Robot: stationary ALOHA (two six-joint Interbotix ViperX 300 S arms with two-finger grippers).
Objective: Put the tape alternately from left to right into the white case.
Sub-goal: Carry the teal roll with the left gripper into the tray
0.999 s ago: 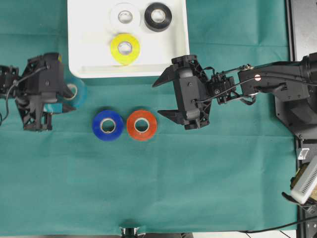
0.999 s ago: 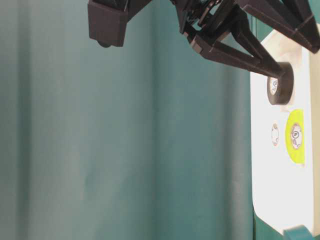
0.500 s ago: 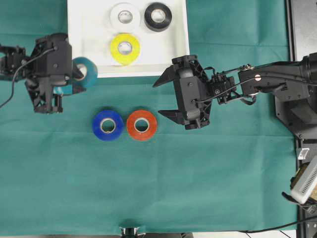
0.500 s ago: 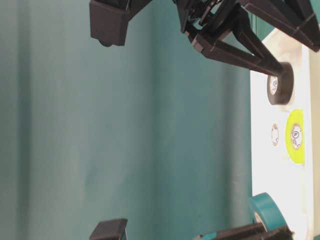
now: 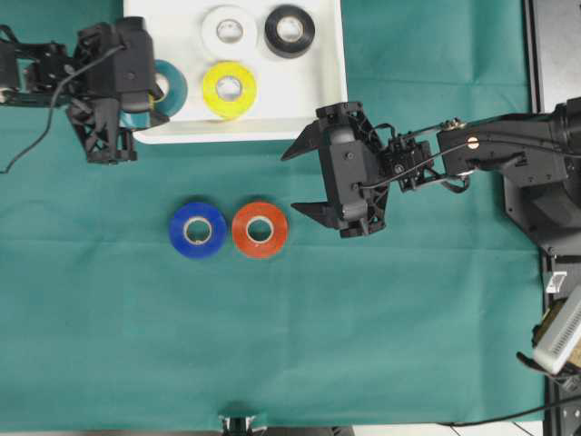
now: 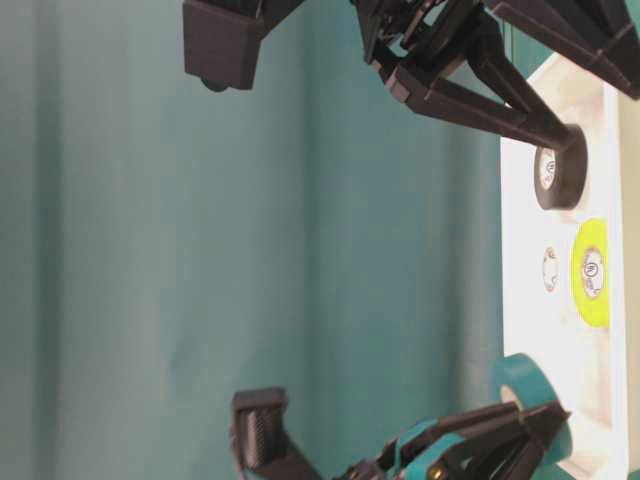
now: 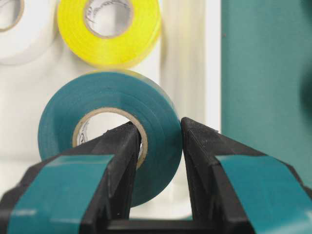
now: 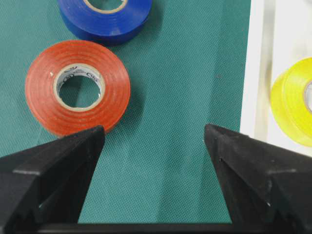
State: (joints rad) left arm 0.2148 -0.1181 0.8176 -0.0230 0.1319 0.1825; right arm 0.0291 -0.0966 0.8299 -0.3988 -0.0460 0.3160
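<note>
I had the left gripper (image 7: 156, 141) pinching the teal roll (image 7: 109, 141), one finger through its cardboard core and the other against the outer face. In the overhead view the roll (image 5: 170, 87) hung over the near left corner of the white case (image 5: 300, 100), just beside the yellow roll (image 5: 229, 89). The white roll (image 5: 229, 29) and the black roll (image 5: 290, 31) lay further back in the case, side by side. My right gripper (image 5: 304, 179) stood spread wide and empty above the green cloth (image 5: 363, 318), just to the right of the orange-red roll (image 5: 260, 229). The blue roll (image 5: 198, 230) sat flat on the cloth beside the orange-red one, both outside the case.
</note>
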